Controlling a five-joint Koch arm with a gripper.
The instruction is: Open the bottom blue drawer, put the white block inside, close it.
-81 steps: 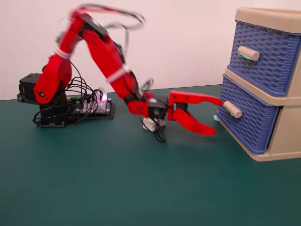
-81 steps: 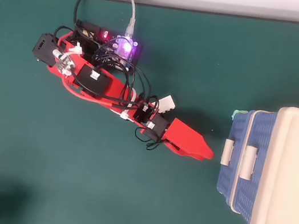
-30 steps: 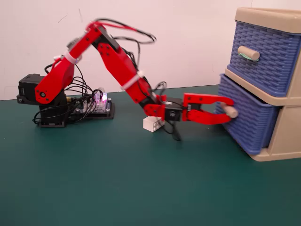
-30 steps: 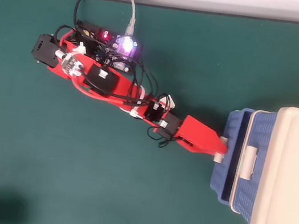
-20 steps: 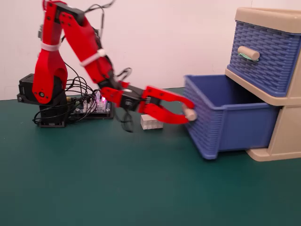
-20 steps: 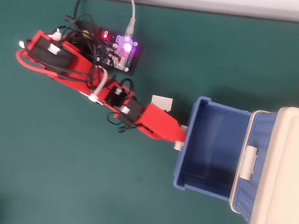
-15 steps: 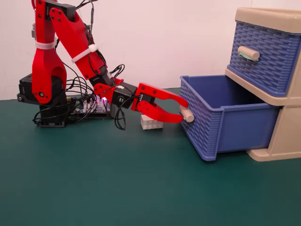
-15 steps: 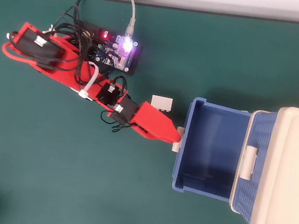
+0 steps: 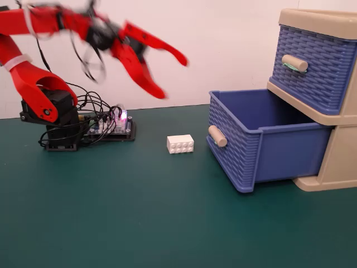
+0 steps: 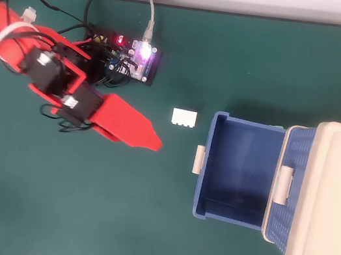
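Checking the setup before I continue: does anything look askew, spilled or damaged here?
Nothing stands out. The bottom blue drawer is pulled open and empty, the white block lies flat on the green mat just in front of it, and the hand hangs open above, holding nothing.

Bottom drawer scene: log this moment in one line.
bottom drawer: open, empty | white block: on mat | hand: open, raised, holding nothing

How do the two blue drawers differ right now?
The bottom drawer is pulled far out of the cabinet, while the top drawer is pushed in. The bottom drawer's empty inside shows in the overhead view; the top drawer's inside is hidden. The bottom drawer's front stands near the white block; the top drawer's front sits farther back. Both share blue woven-pattern fronts and beige handles.
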